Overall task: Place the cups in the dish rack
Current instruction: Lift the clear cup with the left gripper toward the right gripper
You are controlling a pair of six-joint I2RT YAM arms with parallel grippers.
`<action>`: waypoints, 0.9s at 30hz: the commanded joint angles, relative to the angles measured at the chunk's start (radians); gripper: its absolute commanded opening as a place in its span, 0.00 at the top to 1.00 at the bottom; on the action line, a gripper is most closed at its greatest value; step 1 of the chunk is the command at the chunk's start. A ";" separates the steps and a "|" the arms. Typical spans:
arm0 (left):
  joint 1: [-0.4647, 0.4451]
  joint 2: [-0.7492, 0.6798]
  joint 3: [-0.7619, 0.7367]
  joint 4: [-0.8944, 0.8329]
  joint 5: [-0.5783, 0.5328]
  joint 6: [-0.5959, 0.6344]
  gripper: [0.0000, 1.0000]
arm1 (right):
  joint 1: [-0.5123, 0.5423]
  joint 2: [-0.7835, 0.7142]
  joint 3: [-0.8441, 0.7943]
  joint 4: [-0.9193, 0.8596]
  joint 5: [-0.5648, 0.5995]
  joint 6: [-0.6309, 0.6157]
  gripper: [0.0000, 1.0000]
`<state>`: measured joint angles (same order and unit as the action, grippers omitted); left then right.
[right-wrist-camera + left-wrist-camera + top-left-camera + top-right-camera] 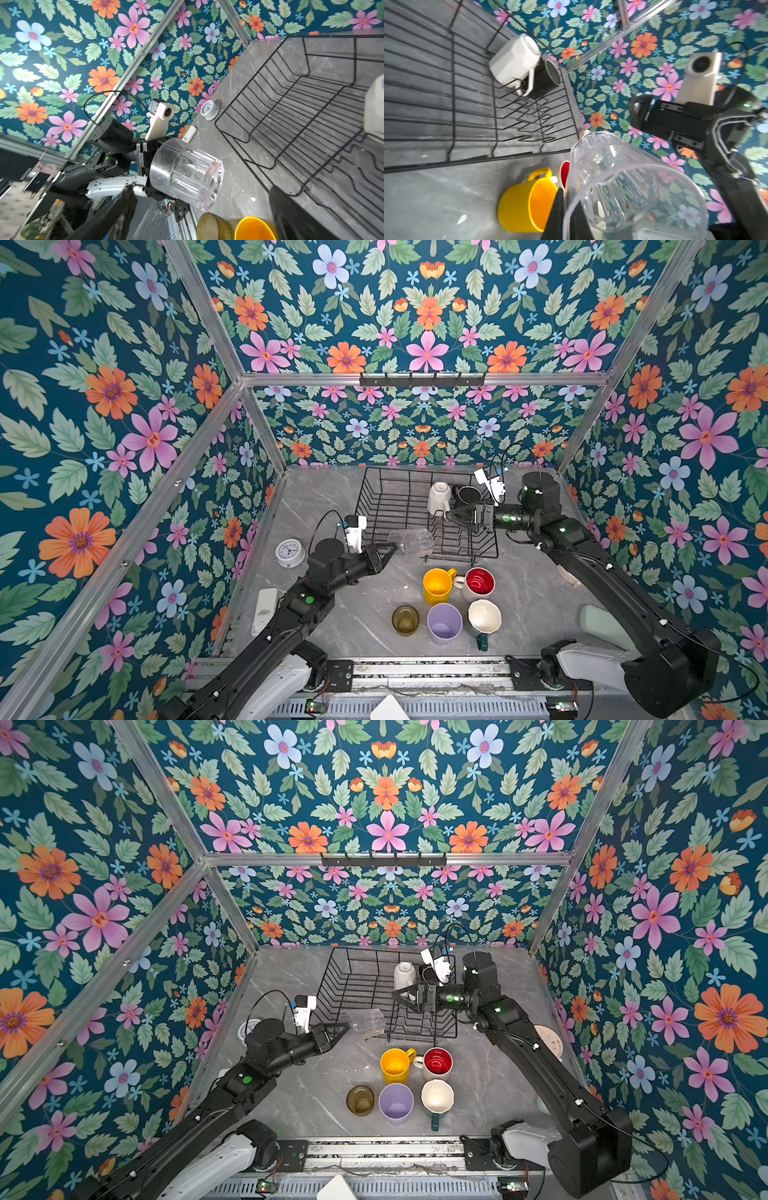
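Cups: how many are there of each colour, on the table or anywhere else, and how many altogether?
white mug: 1
black mug: 1
clear glass: 1
yellow mug: 1
red-inside mug: 1
olive-amber glass: 1
lilac tumbler: 1
teal mug with cream inside: 1
Total: 8 cups

Round white clock [289, 552] and flat white device [264, 611] on grey tabletop [320, 497], black hook rail [422, 380] on floral wall [424, 427]
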<state>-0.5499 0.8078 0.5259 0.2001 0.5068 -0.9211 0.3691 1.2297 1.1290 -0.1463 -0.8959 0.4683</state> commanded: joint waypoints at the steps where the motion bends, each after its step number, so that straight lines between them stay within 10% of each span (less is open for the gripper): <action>1: 0.004 0.015 -0.010 0.226 0.116 -0.056 1.00 | 0.000 0.009 -0.003 0.054 -0.099 0.024 0.01; 27: 0.007 0.089 -0.024 0.375 0.167 -0.114 1.00 | 0.122 0.091 -0.053 0.189 -0.228 0.132 0.01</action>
<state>-0.5434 0.8928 0.4988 0.5014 0.6586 -1.0252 0.4835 1.3098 1.0813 -0.0360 -1.1122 0.5560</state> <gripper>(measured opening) 0.075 0.987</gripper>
